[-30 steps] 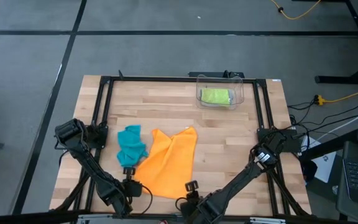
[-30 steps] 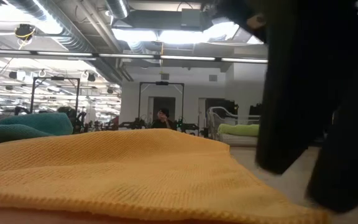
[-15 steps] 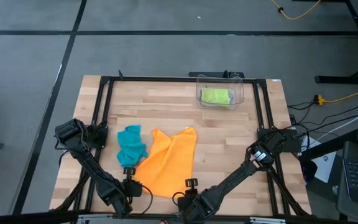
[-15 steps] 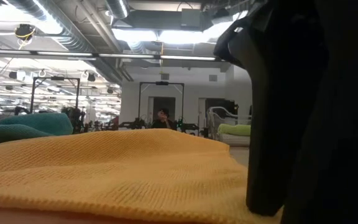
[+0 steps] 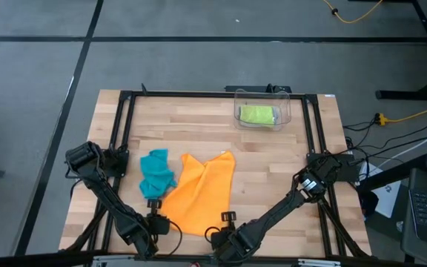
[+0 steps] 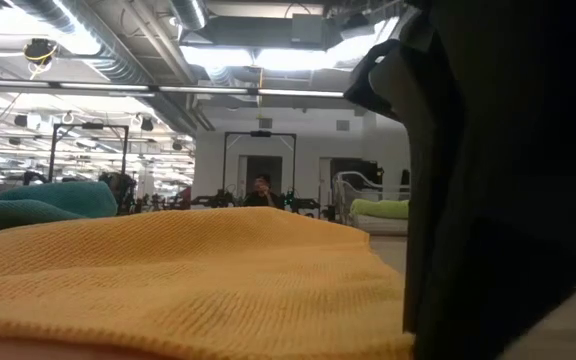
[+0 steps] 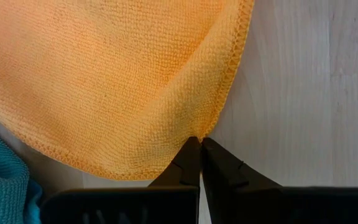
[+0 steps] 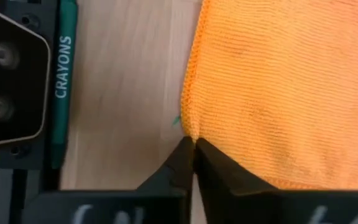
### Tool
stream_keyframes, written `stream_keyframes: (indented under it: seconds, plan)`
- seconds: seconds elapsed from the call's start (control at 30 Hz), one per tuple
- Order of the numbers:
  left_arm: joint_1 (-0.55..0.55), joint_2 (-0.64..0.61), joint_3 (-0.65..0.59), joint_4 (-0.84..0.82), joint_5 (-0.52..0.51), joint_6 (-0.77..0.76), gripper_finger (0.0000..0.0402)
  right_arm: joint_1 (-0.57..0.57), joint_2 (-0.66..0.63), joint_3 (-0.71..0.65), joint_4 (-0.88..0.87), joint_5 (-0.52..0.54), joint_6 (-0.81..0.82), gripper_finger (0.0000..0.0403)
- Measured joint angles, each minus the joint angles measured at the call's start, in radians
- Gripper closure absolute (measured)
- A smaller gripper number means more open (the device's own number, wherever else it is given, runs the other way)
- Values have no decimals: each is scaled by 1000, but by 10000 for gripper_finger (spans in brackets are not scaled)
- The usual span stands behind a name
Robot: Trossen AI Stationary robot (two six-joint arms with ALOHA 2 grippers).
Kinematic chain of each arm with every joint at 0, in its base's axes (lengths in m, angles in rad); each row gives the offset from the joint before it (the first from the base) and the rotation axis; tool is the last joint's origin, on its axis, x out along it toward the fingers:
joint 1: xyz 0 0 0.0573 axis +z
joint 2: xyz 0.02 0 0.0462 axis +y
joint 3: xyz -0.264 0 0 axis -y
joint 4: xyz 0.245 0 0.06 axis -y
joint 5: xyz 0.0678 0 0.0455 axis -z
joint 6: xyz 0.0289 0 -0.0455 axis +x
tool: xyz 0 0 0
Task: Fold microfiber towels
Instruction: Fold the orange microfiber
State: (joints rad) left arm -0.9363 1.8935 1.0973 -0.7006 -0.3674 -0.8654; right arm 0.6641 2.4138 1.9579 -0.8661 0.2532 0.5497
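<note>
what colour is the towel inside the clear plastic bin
Lime green. The towel lies in the clear bin at the table's far edge, best seen in the high view.

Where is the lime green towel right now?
In the high view the lime green towel lies inside the clear bin at the table's far edge, right of centre, well apart from the orange towel.

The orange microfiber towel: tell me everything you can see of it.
The orange microfiber towel is a soft, finely ribbed cloth with a stitched hem, lying spread but rumpled on the wooden table, its far edge wavy. The crumpled teal blue towel lies at its left side. At the near edge, the left gripper is shut on one corner and the right gripper is closing on another.
</note>
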Motion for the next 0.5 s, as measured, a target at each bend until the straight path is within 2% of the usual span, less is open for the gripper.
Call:
stream_keyframes:
  seconds: [0.07,0.3,0.5]
  plan:
    - [0,0,1,2,0,0,401,-1,0,0,-2,5,-4,393]
    - [0,1,0,9,-19,-1,401,-1,2,8,-27,8,-4,398]
    - [2,-17,-1,11,-32,-125,401,4,11,72,-157,28,-5,401]
